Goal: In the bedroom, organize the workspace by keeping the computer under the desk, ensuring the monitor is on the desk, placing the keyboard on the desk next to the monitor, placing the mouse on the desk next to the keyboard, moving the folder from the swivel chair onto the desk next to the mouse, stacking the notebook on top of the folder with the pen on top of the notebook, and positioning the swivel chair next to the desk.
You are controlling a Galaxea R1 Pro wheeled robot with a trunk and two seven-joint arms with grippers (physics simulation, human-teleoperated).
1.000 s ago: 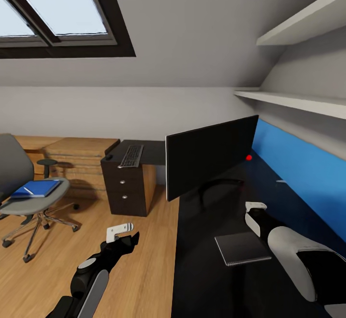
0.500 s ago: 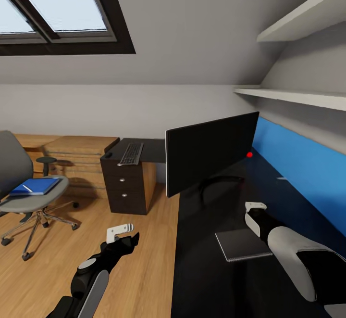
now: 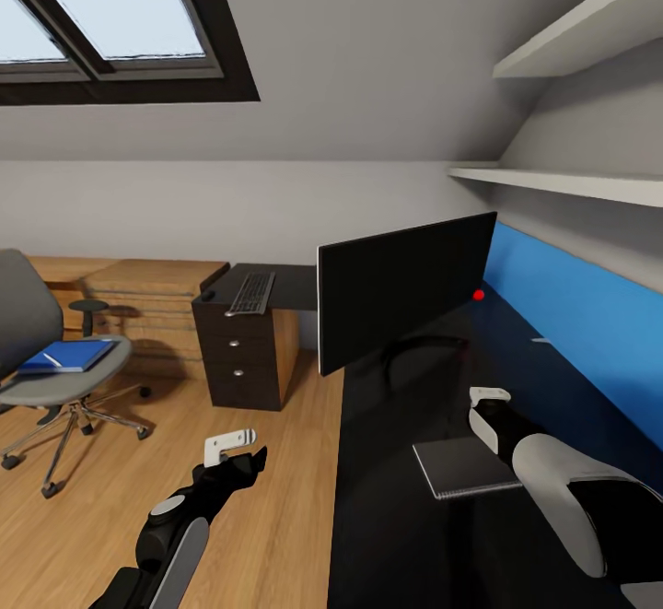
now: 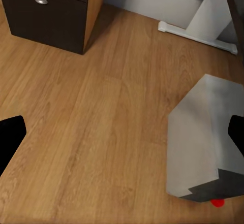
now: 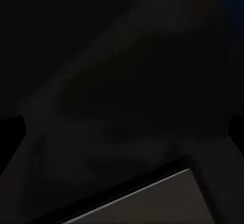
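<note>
1. Left gripper (image 3: pixel 230 448), lower left of centre in the head view, hangs over bare wood floor (image 3: pixel 267 517). In the left wrist view its fingertips (image 4: pixel 10 137) sit at the two side edges with a broad gap between them: wide apart, holding nothing.
2. Left wrist view, lower right: a grey boxy case with a small red spot, taken as the computer (image 4: pixel 203 142), stands on the floor near the desk's white leg (image 4: pixel 213 16).
3. Right gripper (image 3: pixel 490 399), lower right of the head view, is over the glossy black desk (image 3: pixel 387 517). Right wrist view is very dark; finger edges sit at both side margins, so it reads as spread wide and empty.
4. Notebook (image 3: pixel 463 468), dark grey, lies flat on the desk just left of the right forearm; the grey slab along the bottom of the right wrist view is probably the same notebook.
5. Monitor (image 3: pixel 405 291), centre frame, stands upright on the desk, its black face angled toward the right; a red light sits near its lower right corner.
6. Pen (image 3: pixel 540 342), a thin white stick, lies on the desk at mid right, close to the blue back panel (image 3: pixel 589 323).
7. Swivel chair (image 3: pixel 46 360), left edge, stands on the floor well apart from the desk, with the blue folder (image 3: pixel 66 357) on its seat.
8. Keyboard (image 3: pixel 251 294) lies on the far desk section, above the black drawer unit (image 3: pixel 239 360); mouse (image 3: pixel 209 297), a small dark shape, sits just left of it.
9. Light wooden chest (image 3: pixel 152 305) stands against the far wall.
</note>
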